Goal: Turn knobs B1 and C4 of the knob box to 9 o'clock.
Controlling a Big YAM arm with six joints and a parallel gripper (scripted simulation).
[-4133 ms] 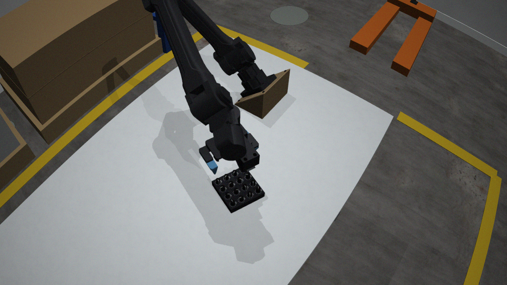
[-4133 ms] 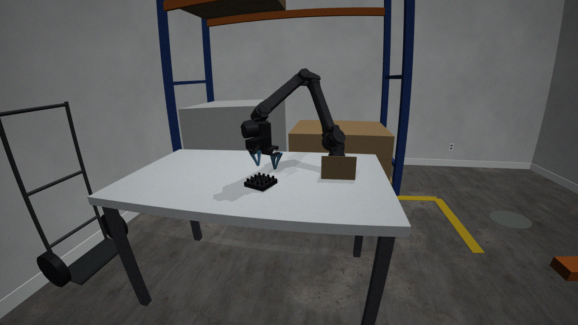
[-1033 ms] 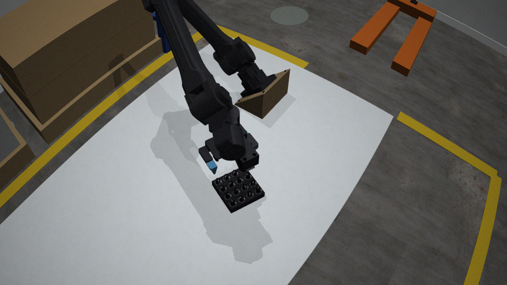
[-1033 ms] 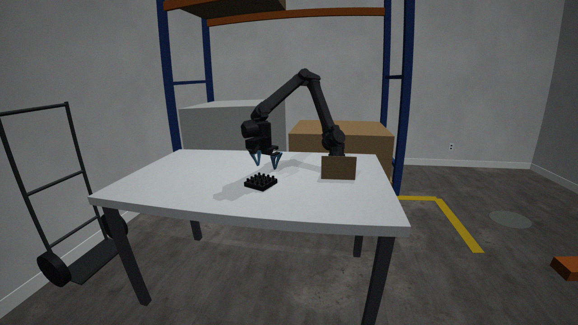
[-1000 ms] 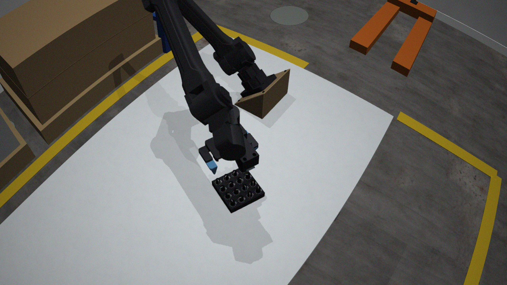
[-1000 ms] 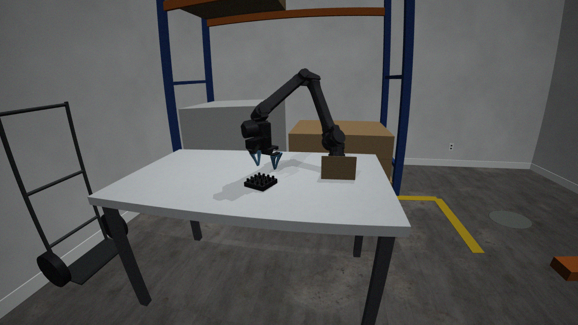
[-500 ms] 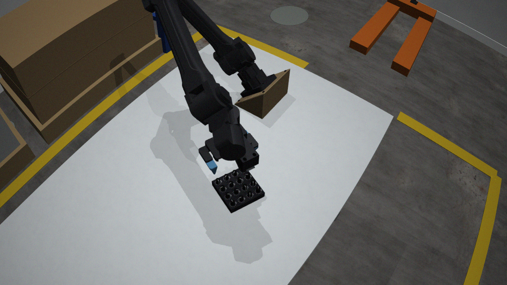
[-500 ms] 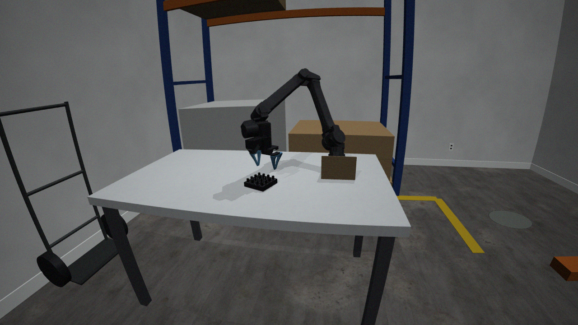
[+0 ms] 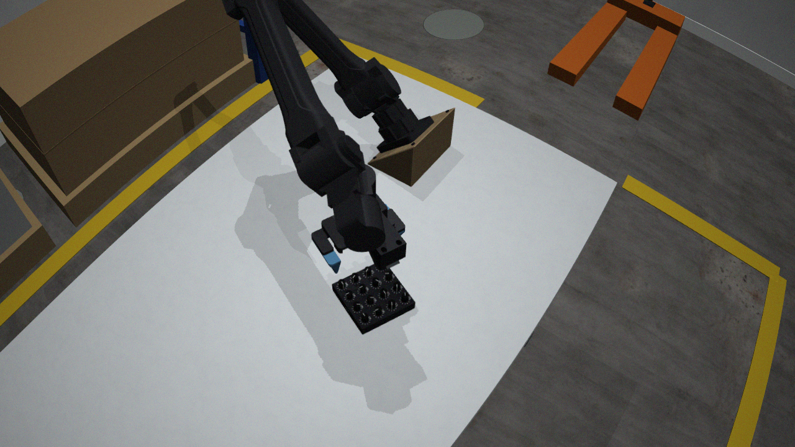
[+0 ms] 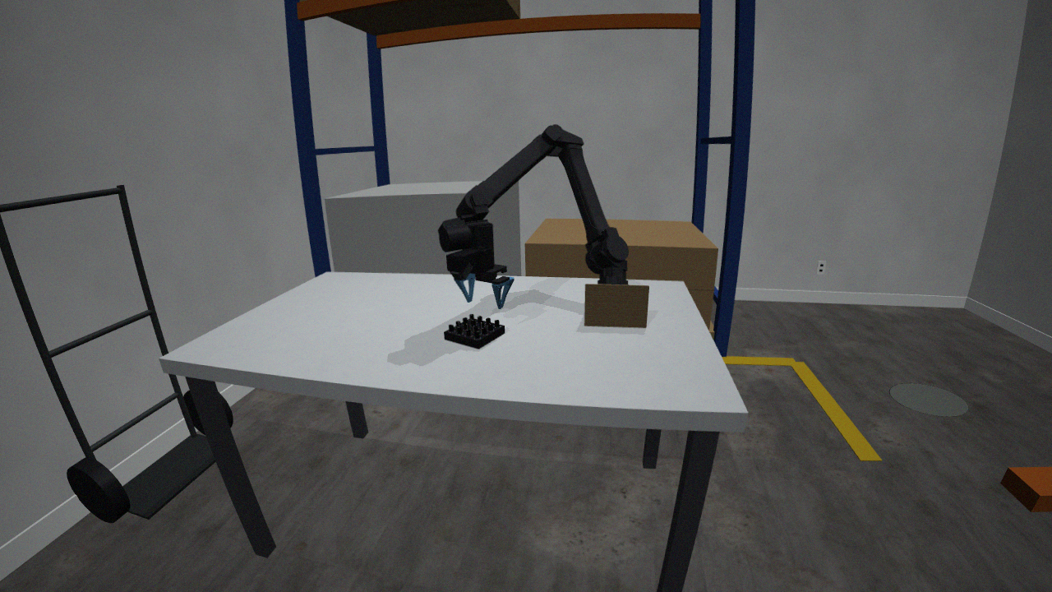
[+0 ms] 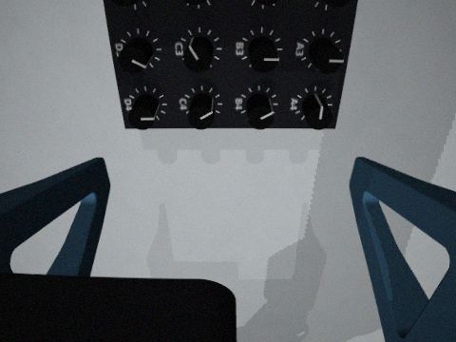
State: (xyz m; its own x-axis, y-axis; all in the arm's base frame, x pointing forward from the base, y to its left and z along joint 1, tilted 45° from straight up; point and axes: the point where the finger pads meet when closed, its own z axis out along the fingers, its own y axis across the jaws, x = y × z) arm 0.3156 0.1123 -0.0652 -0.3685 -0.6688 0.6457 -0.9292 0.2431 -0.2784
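The black knob box (image 9: 374,297) stands on its feet on the white table; it also shows in the exterior view (image 10: 474,330). The wrist view shows its knobs numbered 2 to 4, with the 4s nearest the fingers. Knob C4 (image 11: 201,109) has its white line pointing to the right and slightly up in the picture. Knob B4 (image 11: 260,108) is beside it. Knob B1 lies beyond the top edge of the wrist view. My gripper (image 9: 358,261) hovers above the table just short of the box's near edge, open wide and empty, and its blue fingers touch nothing.
A brown wedge-shaped block (image 9: 413,147) carries the arm's base at the back of the table. Cardboard boxes (image 9: 105,83) and a blue rack (image 10: 721,176) stand behind the table. A hand truck (image 10: 95,367) stands on the floor to the left.
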